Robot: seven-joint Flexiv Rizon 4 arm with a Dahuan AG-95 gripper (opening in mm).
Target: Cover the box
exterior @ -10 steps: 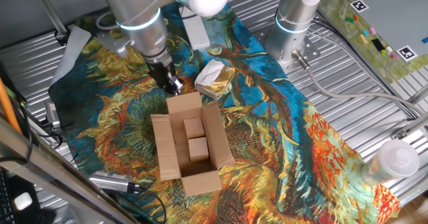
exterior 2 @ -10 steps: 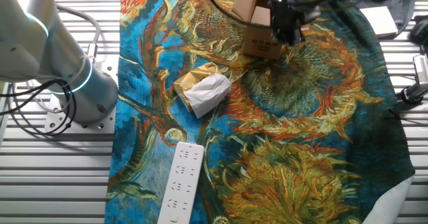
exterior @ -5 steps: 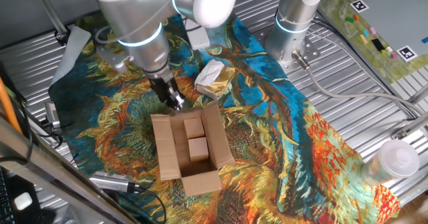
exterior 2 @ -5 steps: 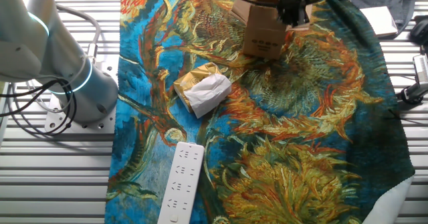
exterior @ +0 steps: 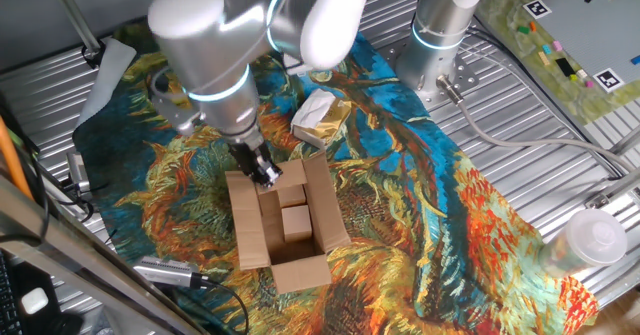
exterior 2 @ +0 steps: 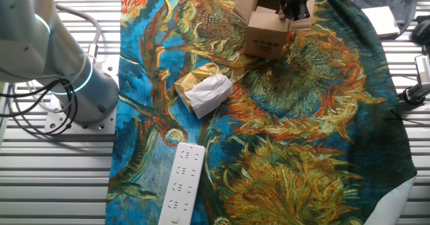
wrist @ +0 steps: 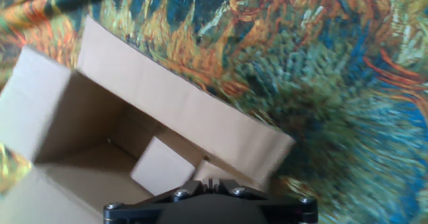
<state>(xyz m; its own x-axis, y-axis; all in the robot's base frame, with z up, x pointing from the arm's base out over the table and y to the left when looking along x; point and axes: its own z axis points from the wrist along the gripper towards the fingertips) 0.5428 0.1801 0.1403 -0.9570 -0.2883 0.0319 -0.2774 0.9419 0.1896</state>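
Observation:
The brown cardboard box (exterior: 247, 230) stands open on the patterned cloth, with its left, right and near flaps spread out. Two small cardboard blocks (exterior: 294, 221) lie inside. My gripper (exterior: 263, 171) is shut and empty, with its tip at the box's far edge, pressing on the far flap, which is folded inward. In the other fixed view the gripper (exterior 2: 294, 7) is over the top of the box (exterior 2: 264, 39). The hand view looks down into the box (wrist: 180, 110), with a block (wrist: 160, 168) below; the gripper's (wrist: 210, 183) fingers are together.
A white-and-yellow wrapped packet (exterior: 320, 117) lies on the cloth just behind the box. A white power strip (exterior 2: 180, 183) lies farther off. A second arm's base (exterior: 440, 30) stands at the cloth's edge. A clear plastic container (exterior: 590, 240) stands at the right.
My gripper has moved from behind the box onto its far edge. The far flap, upright a second ago, is pushed down and inward.

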